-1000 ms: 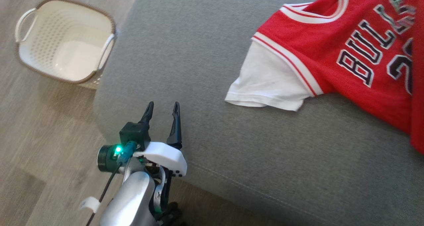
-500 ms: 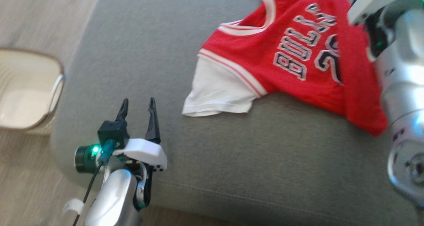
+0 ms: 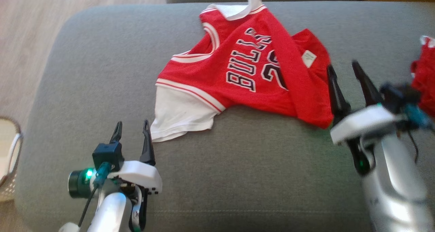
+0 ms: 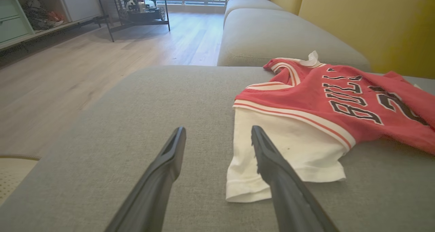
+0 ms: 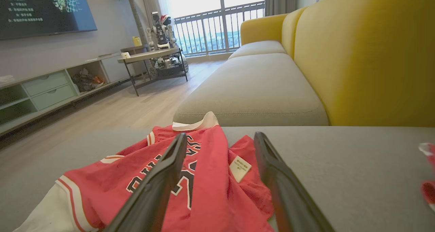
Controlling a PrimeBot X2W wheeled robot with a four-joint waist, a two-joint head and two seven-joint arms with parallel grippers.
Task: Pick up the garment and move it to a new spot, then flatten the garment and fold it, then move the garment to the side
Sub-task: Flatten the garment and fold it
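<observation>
The garment (image 3: 238, 79) is a red jersey with black lettering and a white sleeve (image 3: 180, 116), lying rumpled on the grey sofa cushion (image 3: 255, 177). One side is folded over its front and a white label shows. My left gripper (image 3: 132, 126) hovers open just left of the sleeve's hem, holding nothing. In the left wrist view the sleeve (image 4: 292, 150) lies behind the right finger of my left gripper (image 4: 218, 129). My right gripper (image 3: 342, 66) stands open at the garment's right edge. In the right wrist view the garment (image 5: 210, 177) lies between and below the fingers of my right gripper (image 5: 221, 135).
A second red cloth (image 3: 423, 72) lies at the cushion's far right. A white basket (image 3: 8, 157) stands on the wood floor off the left end. The yellow backrest (image 5: 357, 55) and another grey cushion (image 5: 255, 89) lie beyond. A low table (image 5: 153, 55) stands across the room.
The head camera has swung right, so the basket slid to the left edge and the garment to the middle. My right arm came into view beside the garment. Both grippers stay open.
</observation>
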